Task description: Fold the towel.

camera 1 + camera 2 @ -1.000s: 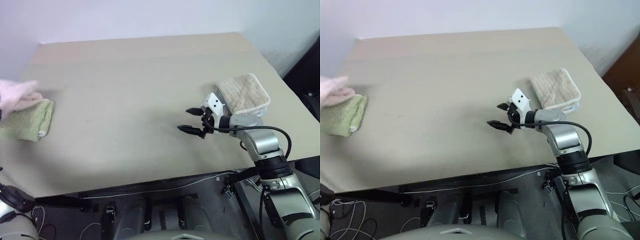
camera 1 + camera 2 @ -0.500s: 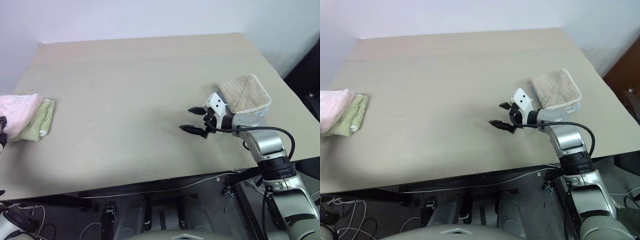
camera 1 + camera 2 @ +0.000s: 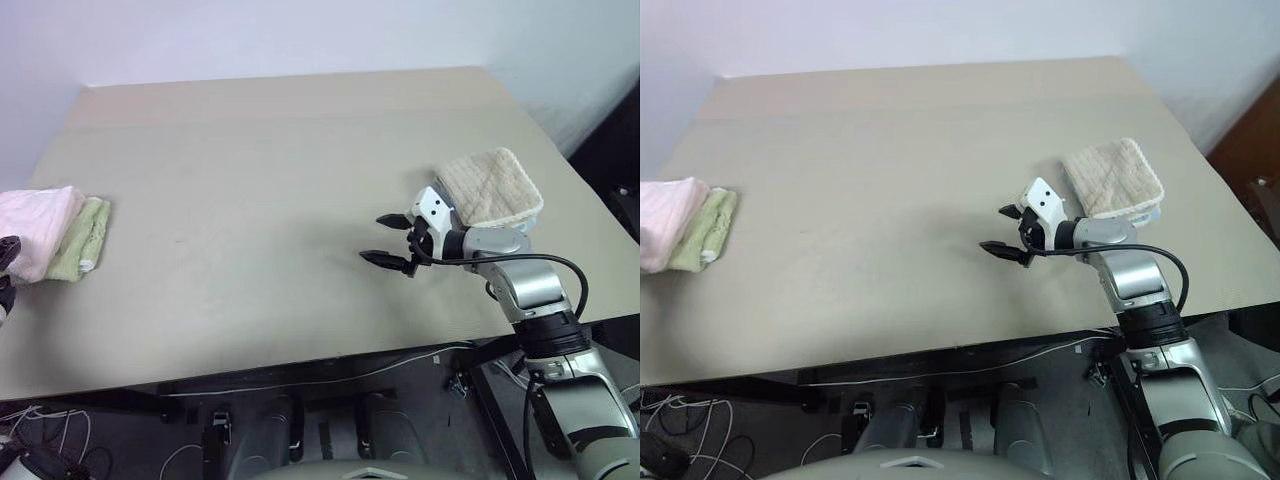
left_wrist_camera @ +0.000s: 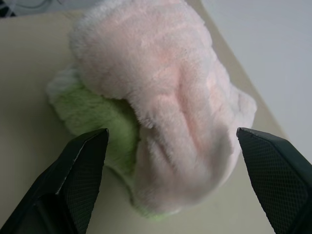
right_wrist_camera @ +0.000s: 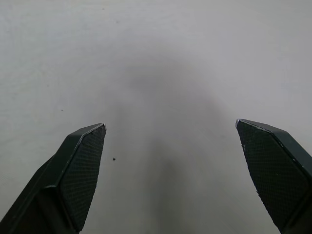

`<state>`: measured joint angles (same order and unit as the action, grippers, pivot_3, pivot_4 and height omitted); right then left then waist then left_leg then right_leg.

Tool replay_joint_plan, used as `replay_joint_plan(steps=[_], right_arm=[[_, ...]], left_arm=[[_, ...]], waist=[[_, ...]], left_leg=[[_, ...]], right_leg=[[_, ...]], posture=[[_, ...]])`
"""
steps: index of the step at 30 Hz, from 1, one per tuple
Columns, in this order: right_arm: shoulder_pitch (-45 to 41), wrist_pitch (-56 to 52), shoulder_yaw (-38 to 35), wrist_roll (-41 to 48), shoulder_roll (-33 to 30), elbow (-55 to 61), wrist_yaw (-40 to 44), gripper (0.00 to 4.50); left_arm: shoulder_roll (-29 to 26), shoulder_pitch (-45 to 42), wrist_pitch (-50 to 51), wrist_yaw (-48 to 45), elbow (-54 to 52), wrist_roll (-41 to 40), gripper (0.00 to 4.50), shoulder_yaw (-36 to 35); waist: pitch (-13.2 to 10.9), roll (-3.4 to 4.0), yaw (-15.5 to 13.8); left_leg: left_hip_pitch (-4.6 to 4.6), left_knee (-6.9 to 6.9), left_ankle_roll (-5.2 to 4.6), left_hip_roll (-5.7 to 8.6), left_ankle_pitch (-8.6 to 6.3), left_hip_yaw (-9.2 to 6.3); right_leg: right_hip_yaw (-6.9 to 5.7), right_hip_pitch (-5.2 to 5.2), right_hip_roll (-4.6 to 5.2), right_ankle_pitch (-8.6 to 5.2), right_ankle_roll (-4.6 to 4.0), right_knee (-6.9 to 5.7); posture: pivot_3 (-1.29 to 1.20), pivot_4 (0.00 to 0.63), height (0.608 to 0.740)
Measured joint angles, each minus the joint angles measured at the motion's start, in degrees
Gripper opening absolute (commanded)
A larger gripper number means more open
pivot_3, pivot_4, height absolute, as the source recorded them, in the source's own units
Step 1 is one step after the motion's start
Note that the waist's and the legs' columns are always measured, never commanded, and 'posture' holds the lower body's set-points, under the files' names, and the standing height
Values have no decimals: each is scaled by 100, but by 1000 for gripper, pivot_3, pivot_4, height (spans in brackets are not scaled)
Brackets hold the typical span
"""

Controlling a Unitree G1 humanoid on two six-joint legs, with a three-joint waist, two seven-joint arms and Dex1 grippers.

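no readable text, labels, signs

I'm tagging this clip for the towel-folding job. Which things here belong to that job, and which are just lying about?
Part of the job:
- pink towel, bunched up on top of the green towel at the table's left edge
- left end effector, open in front of it

Just lying about:
- green towel
- beige towel, folded, on the right side
- table

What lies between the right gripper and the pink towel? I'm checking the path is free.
Bare table, in the eye views, from the right gripper to the light green towel beside the pink towel.
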<state>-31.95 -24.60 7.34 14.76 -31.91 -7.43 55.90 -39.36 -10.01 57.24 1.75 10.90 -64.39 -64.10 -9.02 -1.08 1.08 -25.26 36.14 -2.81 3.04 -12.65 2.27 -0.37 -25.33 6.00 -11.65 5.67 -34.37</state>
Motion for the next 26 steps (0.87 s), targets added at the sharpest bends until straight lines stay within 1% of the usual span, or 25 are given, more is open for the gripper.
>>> replay_joint_plan(steps=[2,3,5,7,10,13,15,19,22,26], right_arm=[[-12,33,0,0,37,-67,28,4500],[-26,41,0,3,59,-107,32,4500],[-54,36,-22,10,96,-175,37,4500],[-67,31,-31,20,125,-178,44,4500],[-58,23,-43,60,109,-156,156,4500],[-33,-34,-158,232,104,-110,227,4500],[-35,-51,-299,307,115,-117,186,4500],[-35,-171,-522,580,111,-108,228,4500],[-36,-288,-609,772,112,74,247,4500],[12,-495,-784,1030,110,266,245,4500]], left_arm=[[2,252,188,-110,-365,-127,4458,112],[-2,480,228,-316,-655,-128,4458,264],[-33,1092,254,-985,-1483,-111,4458,775],[-83,1411,86,-1617,-2024,46,4458,1191],[5,1268,-860,-2270,-2352,514,4458,1500],[-92,1258,-1640,-2967,-2529,1008,4458,1854],[-154,1218,-2114,-3253,-2622,1513,4458,2339],[-171,1018,-2971,-3775,-2802,2500,4458,3638],[-78,799,-3437,-4326,-2897,2763,4458,4340],[-40,733,-3812,-4895,-2854,2833,4458,4588]], waist=[[0,0,4],[0,0,5],[-2,4,1],[0,7,-10],[-1,10,-17],[0,14,2],[1,18,-5],[0,18,-36],[0,18,-21],[-1,23,7]], left_leg=[[0,-1,0,0,0,0],[0,-1,0,0,0,0],[0,-7,0,1,-1,2],[0,-9,1,0,-1,2],[0,-10,1,0,-1,2],[0,-11,0,0,-1,6],[0,-12,0,0,-1,9],[-3,-11,0,0,-1,9],[-4,-11,-1,0,-1,9],[-3,-14,-2,-4,-1,9]], right_leg=[[0,1,0,-1,-1,1],[1,1,0,-2,-3,2],[2,2,3,-13,-24,6],[1,1,3,-15,-27,7],[1,0,2,-12,-30,9],[4,0,1,-12,-31,12],[4,-1,2,-12,-31,15],[4,0,2,-12,-30,18],[4,-2,2,-12,-30,17],[7,-7,-4,-11,-29,15]], posture=[[0,150,740],[0,150,740],[0,150,740],[0,150,740],[0,150,740],[0,150,740],[0,150,740],[0,150,740],[0,150,740],[0,150,740]])
